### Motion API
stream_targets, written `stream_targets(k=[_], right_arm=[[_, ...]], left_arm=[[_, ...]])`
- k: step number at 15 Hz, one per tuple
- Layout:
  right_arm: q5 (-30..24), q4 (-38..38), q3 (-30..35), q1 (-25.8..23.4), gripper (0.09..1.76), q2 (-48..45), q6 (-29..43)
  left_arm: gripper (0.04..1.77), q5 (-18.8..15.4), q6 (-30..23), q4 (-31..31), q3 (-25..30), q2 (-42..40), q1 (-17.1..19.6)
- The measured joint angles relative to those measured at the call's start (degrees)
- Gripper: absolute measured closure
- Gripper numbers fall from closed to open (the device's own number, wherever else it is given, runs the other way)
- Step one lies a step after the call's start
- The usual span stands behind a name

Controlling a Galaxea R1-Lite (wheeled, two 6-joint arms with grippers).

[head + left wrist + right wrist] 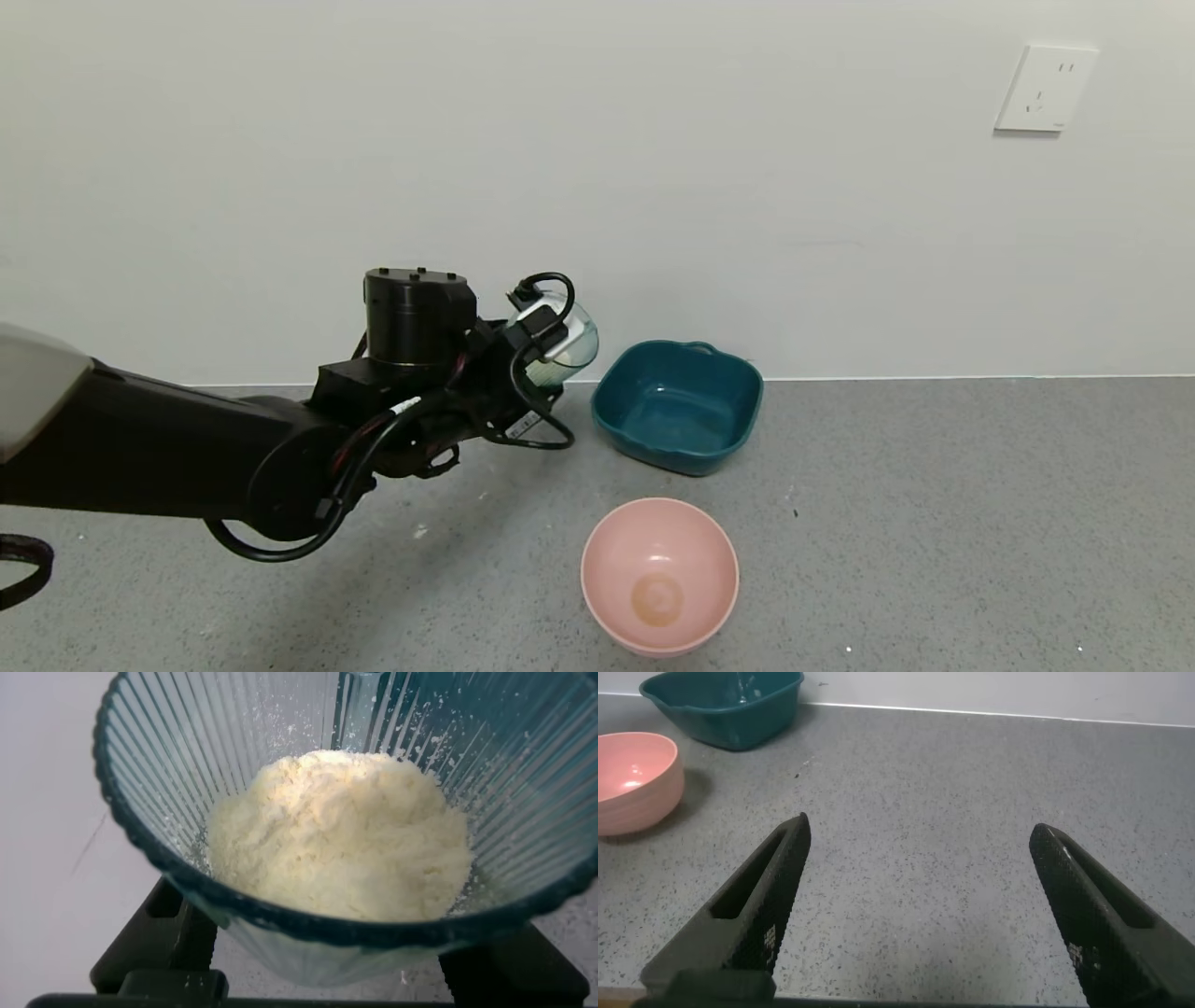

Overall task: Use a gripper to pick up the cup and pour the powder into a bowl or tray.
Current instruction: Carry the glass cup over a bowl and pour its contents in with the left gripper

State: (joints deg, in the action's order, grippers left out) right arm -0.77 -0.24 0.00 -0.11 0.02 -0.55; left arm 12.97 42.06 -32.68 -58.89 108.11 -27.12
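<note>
My left gripper (551, 359) is shut on the ribbed pale blue-green cup (571, 343) and holds it in the air, left of the teal tub and well above and behind the pink bowl (660, 575). In the left wrist view the cup (159, 784) fills the picture and holds a heap of cream powder (341, 835). The cup looks roughly upright. The pink bowl holds only a faint brownish stain at its bottom. My right gripper (920, 831) is open and empty over bare floor, with the pink bowl (631, 779) off to its side.
A dark teal squarish tub (677, 403) with handles stands against the white wall behind the pink bowl; it also shows in the right wrist view (724, 705). The speckled grey floor (934, 523) lies open to the right. A wall socket (1044, 89) is high on the right.
</note>
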Motion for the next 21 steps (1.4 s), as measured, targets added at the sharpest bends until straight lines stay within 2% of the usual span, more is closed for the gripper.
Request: stream_targets(k=[6,11,14,21], right_arm=[[0.0,0.0,0.0,0.0,0.14,0.0,0.0],[0.0,0.0,0.0,0.0,0.14,0.0,0.0],[0.0,0.0,0.0,0.0,0.14,0.0,0.0],[0.0,0.0,0.0,0.0,0.14,0.0,0.0]], left_arm=[[0.51,0.6,7.4,-0.3,3.4,0.2,-4.4],[0.51,0.6,14.6,-1.0,6.0,0.2,-6.7],[0.51,0.4,19.1,-1.1,6.9,0.0,-7.4],[0.51,0.2,25.1,-2.8,9.6,0.0,-9.0]])
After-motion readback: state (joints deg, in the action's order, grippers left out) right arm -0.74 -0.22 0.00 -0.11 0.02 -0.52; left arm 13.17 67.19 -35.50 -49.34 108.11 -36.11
